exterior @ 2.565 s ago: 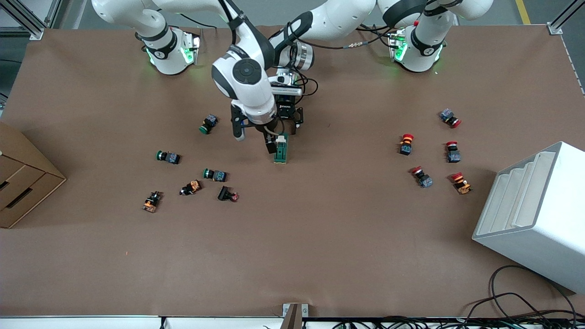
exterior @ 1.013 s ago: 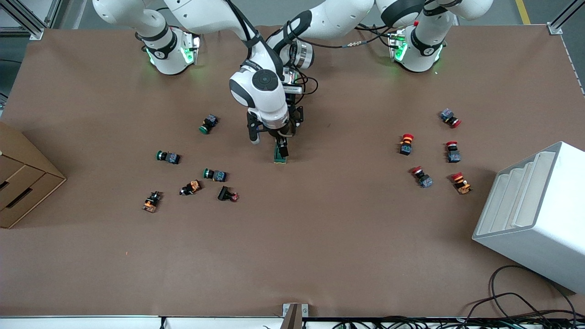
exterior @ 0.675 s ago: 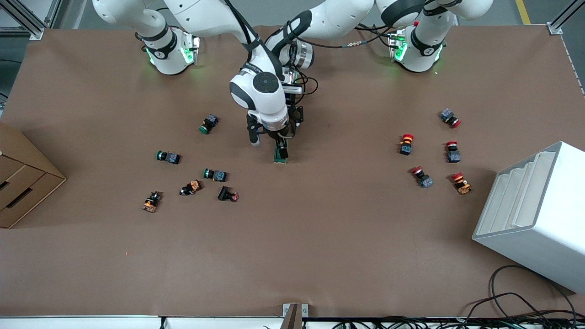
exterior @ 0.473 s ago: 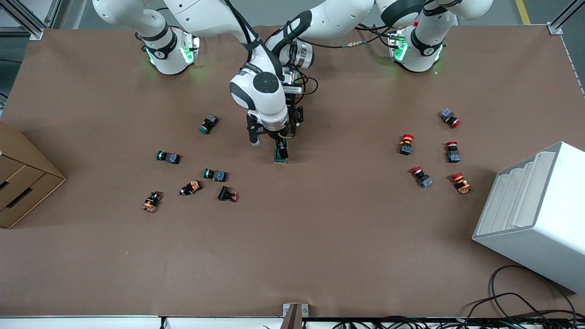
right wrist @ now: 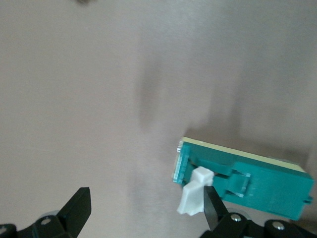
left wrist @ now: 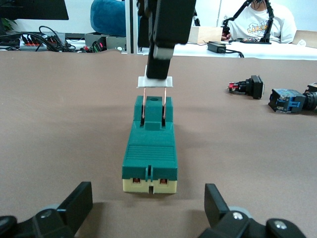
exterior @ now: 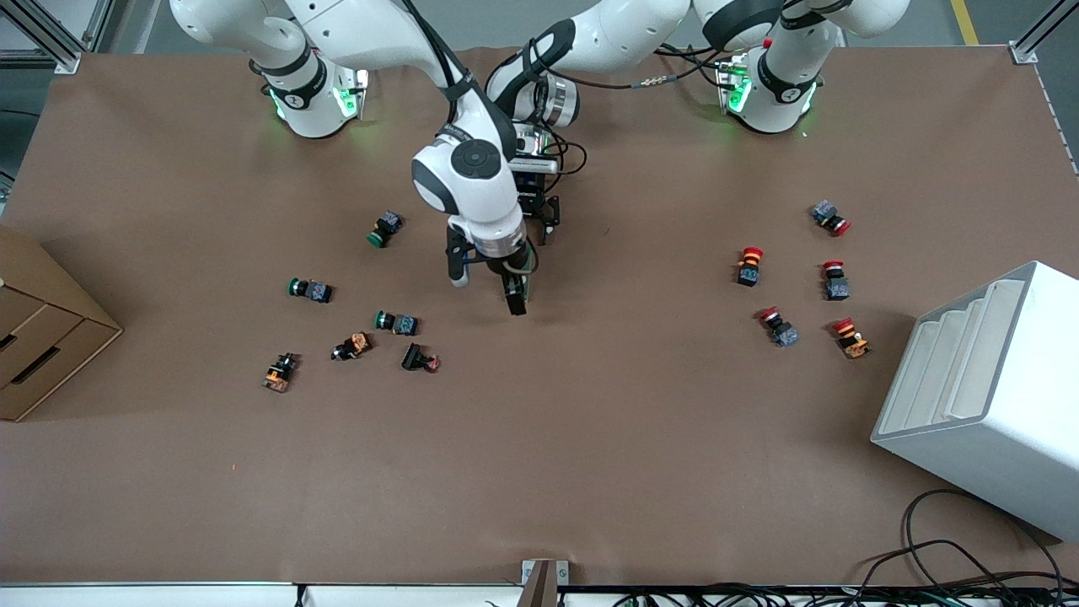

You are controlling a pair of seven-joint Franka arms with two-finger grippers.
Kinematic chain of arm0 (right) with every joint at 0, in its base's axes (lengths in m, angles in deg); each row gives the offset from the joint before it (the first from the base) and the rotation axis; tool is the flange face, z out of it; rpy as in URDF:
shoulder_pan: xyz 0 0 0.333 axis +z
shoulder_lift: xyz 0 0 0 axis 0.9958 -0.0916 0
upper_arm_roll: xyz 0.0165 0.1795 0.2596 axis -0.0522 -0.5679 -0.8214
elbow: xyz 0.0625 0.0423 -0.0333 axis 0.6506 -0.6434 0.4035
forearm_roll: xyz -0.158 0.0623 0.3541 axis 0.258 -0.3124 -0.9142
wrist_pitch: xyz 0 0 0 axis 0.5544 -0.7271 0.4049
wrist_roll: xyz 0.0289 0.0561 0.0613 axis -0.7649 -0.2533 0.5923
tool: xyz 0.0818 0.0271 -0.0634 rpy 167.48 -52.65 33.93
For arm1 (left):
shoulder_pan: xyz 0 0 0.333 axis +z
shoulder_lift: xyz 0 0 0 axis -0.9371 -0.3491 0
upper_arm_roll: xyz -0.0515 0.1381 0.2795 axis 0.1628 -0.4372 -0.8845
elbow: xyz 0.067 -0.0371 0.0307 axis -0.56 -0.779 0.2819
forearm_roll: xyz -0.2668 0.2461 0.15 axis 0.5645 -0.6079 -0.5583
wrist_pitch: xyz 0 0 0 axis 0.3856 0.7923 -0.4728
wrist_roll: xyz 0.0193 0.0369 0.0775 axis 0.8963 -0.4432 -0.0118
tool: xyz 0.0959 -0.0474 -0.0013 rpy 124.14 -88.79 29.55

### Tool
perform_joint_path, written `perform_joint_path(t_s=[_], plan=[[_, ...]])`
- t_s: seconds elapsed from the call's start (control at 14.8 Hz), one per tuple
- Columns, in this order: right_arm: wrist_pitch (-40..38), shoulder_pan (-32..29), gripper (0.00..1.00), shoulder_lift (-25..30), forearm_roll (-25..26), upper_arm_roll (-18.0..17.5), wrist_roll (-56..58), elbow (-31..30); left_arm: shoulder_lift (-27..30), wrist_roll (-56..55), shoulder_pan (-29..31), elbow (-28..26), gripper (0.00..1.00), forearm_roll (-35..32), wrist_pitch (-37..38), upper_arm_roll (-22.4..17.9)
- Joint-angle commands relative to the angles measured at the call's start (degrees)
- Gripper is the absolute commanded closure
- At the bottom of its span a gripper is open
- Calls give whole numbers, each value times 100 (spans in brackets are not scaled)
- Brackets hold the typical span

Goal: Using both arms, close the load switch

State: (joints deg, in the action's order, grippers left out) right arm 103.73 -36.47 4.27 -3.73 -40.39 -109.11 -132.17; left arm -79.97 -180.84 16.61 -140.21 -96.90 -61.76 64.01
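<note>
Green block: the load switch (left wrist: 149, 148) stands upright on the brown counter (exterior: 590, 421), about midway between the two arms' ends, largely under the two grippers in the front view.
Lever: white handle (right wrist: 194, 197) on thin copper-coloured wires, raised up off the green body in the left wrist view, at the top.
Right gripper (exterior: 485, 282): low over the switch; one finger (left wrist: 161, 44) touches the lever from above; jaws wide, clamped on nothing.
Left gripper (exterior: 539, 223): low at the switch's cream-coloured base, on the side farther from the front camera; jaws wide, a finger either side of that base and apart from it, so not yet bracing the body.
Progress: my judgement is that the close is under way but unfinished, since the lever stands up and is not seated down.
Left to do: likely press the lever fully down while the body is kept from sliding.
Around: green and orange push buttons (exterior: 354, 329) toward the right arm's end, red ones (exterior: 801, 287) toward the left arm's end, all well apart from the switch.
Edges: white rack (exterior: 986, 379) and cardboard box (exterior: 42, 337) at the counter's two ends.
</note>
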Motion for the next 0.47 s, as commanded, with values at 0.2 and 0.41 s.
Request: perform_joint_path(t_s=[0.2, 0.41], plan=[[57, -125, 0, -183, 178, -41, 60, 122, -101, -186, 49, -83, 0, 16, -15, -37], [57, -134, 0, -236, 178, -41, 113, 122, -110, -186, 49, -92, 0, 16, -15, -37]])
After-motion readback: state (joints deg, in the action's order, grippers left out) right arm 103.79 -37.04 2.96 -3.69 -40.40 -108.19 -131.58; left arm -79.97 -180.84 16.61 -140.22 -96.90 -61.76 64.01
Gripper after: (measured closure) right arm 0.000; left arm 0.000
